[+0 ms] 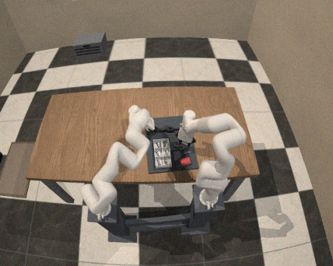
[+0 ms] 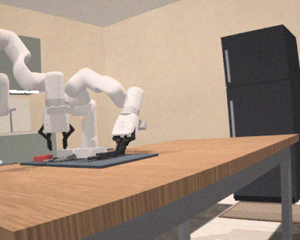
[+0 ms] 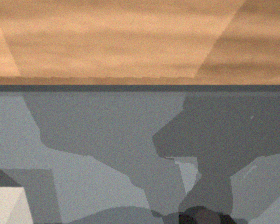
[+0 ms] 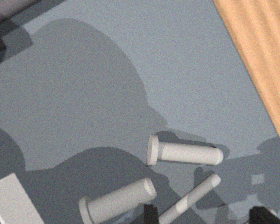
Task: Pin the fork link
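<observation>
My left gripper (image 1: 152, 129) (image 2: 120, 152) is shut on a dark bar, apparently the eye plate, low over the mat. From above, its other end appears to meet the fork link (image 1: 170, 129). A grey rod (image 4: 13, 10), probably the fork link's stem, shows in the right wrist view. My right gripper (image 4: 206, 214) (image 2: 57, 147) is open and empty above several loose pins. A headed pin (image 4: 188, 153) and a thicker headed pin (image 4: 120, 199) lie on the mat beside a thin pin (image 4: 188, 202). Which is 12 mm, I cannot tell.
The white parts box (image 1: 162, 166) (image 2: 90, 151) (image 3: 8, 206) (image 4: 16, 202) with several compartments stands on the dark mat (image 1: 154, 169) (image 2: 95, 164) (image 3: 91, 120) (image 4: 191, 60). A red block (image 1: 185, 162) (image 2: 43, 158) lies near the mat's front edge.
</observation>
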